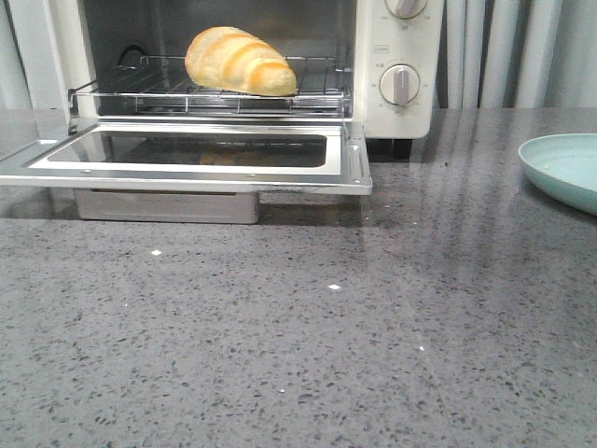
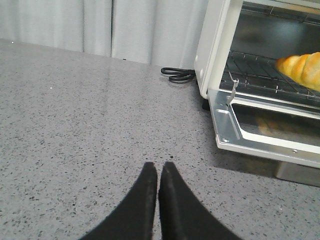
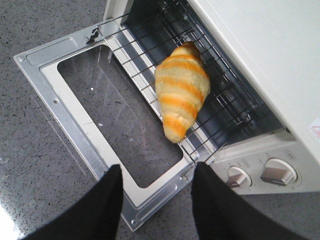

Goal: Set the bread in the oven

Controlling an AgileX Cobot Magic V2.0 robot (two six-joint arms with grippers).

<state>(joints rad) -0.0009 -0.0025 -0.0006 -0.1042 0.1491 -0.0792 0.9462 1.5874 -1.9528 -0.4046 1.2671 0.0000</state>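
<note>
Bread lies on the oven rack below my right claw, wide and empty; left claw is closed.

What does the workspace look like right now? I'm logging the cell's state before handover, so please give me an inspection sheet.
Surface: grey speckled stone-look countertop, with a few small white specks.
Job's things: oval golden-yellow striped bread roll lies on the wire rack inside the cream-white toaster oven; the glass-windowed door is folded down open.
Clutter: pale teal plate at the right edge, nothing seen on the part in view.
Grippers: left gripper shut and holding nothing, low over the counter beside the oven; right gripper open and holding nothing, above the open door.
Cables: black cord coiled behind the oven.
Surroundings: pale curtain behind the counter.
</note>
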